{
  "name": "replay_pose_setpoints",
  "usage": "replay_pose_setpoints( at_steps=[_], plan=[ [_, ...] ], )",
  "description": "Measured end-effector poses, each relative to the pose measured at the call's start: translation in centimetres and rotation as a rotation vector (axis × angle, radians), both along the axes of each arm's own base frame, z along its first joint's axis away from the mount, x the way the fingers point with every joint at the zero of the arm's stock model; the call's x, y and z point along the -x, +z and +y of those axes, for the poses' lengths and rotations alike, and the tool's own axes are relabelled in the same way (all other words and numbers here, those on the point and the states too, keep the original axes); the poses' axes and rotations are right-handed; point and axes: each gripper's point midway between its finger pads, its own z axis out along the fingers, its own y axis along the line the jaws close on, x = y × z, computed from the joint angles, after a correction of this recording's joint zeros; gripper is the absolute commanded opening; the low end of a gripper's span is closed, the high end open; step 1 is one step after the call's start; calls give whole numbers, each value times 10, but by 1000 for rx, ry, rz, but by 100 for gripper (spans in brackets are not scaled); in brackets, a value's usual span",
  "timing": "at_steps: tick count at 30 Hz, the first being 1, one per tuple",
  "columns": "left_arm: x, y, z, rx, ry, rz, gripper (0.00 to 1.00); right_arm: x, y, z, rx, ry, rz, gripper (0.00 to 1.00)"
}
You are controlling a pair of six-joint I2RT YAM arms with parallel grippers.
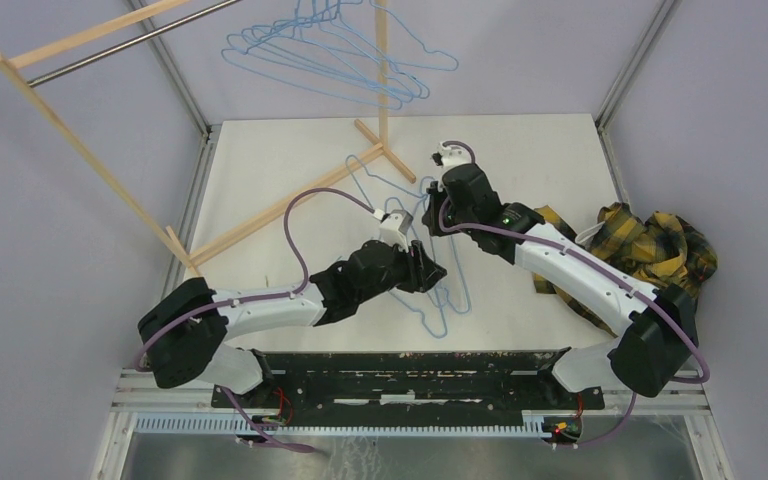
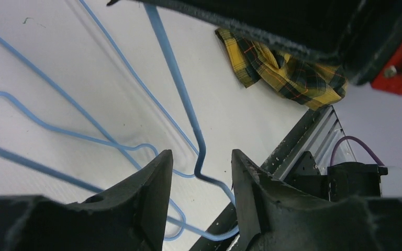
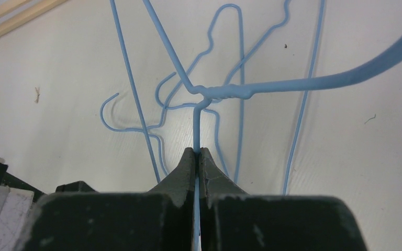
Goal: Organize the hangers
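Several light-blue wire hangers [image 1: 340, 55] hang on the rack's rod at the back. More hangers [image 1: 463, 290] lie overlapping on the white table between the two arms. My right gripper [image 3: 197, 152] is shut on the thin stem of one hanger just below its twisted neck [image 3: 225, 93], and its arms spread out above the table. My left gripper [image 2: 201, 162] stands open, with a bent stretch of blue hanger wire [image 2: 188, 112] running down between its fingers. In the top view the left gripper [image 1: 430, 272] sits close below the right gripper [image 1: 436, 218].
The wooden rack [image 1: 90, 150] with its metal rod [image 1: 130, 45] stands at the back left, its foot [image 1: 290, 205] slanting across the table. A yellow plaid shirt [image 1: 650, 250] lies crumpled at the right; it also shows in the left wrist view [image 2: 282, 73]. Purple cables loop over both arms.
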Motion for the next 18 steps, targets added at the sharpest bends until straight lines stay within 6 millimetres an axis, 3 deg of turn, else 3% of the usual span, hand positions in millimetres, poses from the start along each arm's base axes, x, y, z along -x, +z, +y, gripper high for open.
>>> replay_pose_setpoints(
  at_steps=[4, 6, 7, 10, 11, 13, 16, 17, 18],
  plan=[
    [-5, 0, -6, 3, 8, 3, 56, 5, 0, 6, -13, 19, 9, 1],
    [-6, -3, -9, 1, 10, 4, 50, 7, 0, 9, -19, 26, 14, 1],
    [-6, -5, -10, -2, 10, 5, 44, 8, 0, 10, -22, 31, 16, 1],
    [-6, -13, -11, -15, 16, 17, 11, 11, 0, 13, -35, 45, 27, 1],
    [-7, -15, -12, -18, 22, 18, 4, 12, 1, 14, -41, 51, 31, 1],
    [-8, -19, -9, -23, 42, 27, 3, 15, 1, 14, -42, 58, 39, 2],
    [-8, -22, -4, -25, 56, 23, 3, 19, 3, 15, -41, 71, 42, 19],
    [-7, -23, -1, -32, 62, 23, 3, 22, 3, 14, -34, 76, 43, 27],
    [-6, -22, 2, -37, 66, 22, 3, 24, 3, 14, -27, 77, 43, 41]
  ],
)
